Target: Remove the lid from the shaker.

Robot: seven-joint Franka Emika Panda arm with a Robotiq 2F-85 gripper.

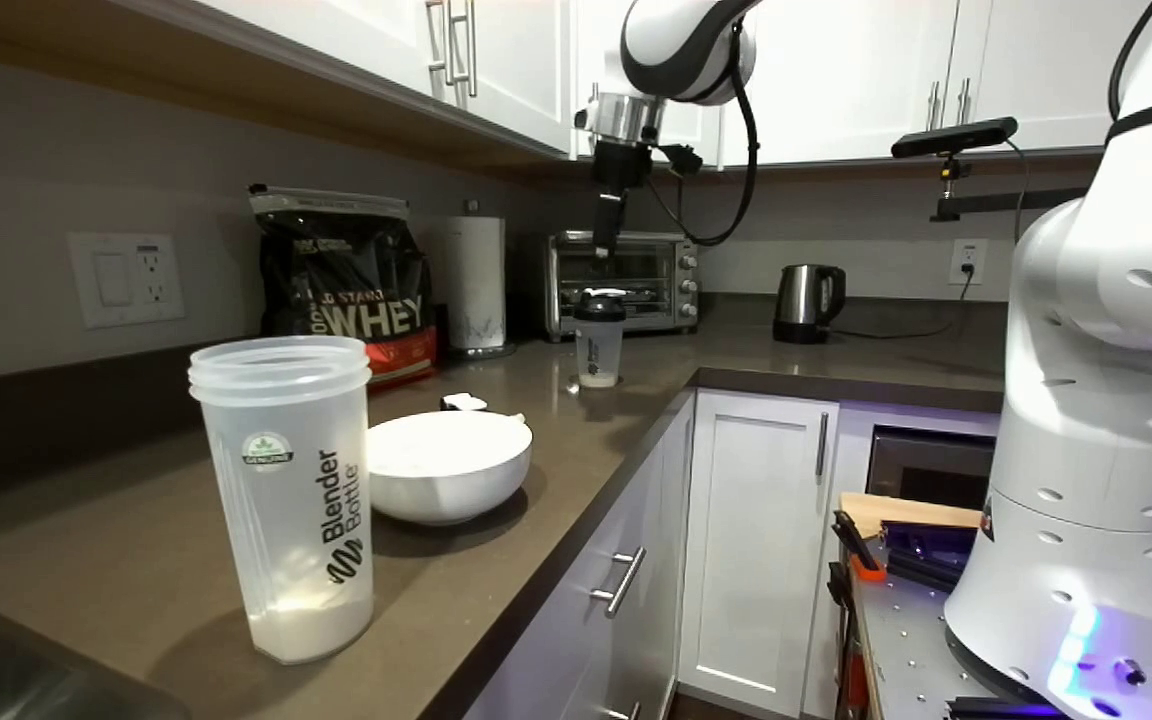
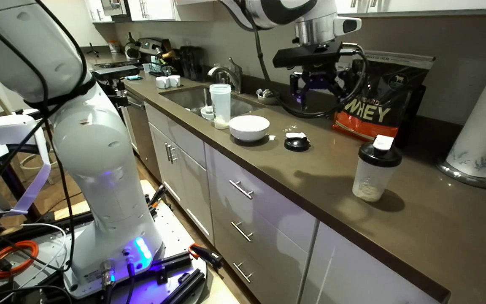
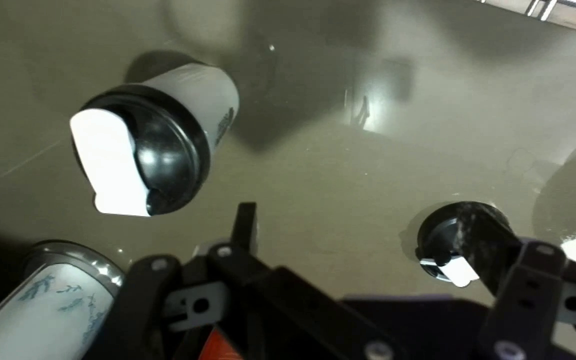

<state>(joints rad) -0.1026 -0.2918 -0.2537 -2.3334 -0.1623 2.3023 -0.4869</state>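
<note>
The gripper (image 3: 358, 220), spread wide and holding nothing, was higher than the lidded shaker (image 2: 373, 174), which stood upright aside from it, toward the paper-towel roll (image 2: 481, 131)

In my wrist view, my gripper (image 3: 360, 215) partly hides the loose lid (image 3: 437, 234); the edge cuts off the paper towels (image 3: 50, 307).

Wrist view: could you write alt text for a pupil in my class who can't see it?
A shaker wearing its black lid stands on a countertop at upper left, untouched by the open gripper. A separate lid lies at right, partly hidden by the gripper; a paper-towel roll shows at lower left.
</note>
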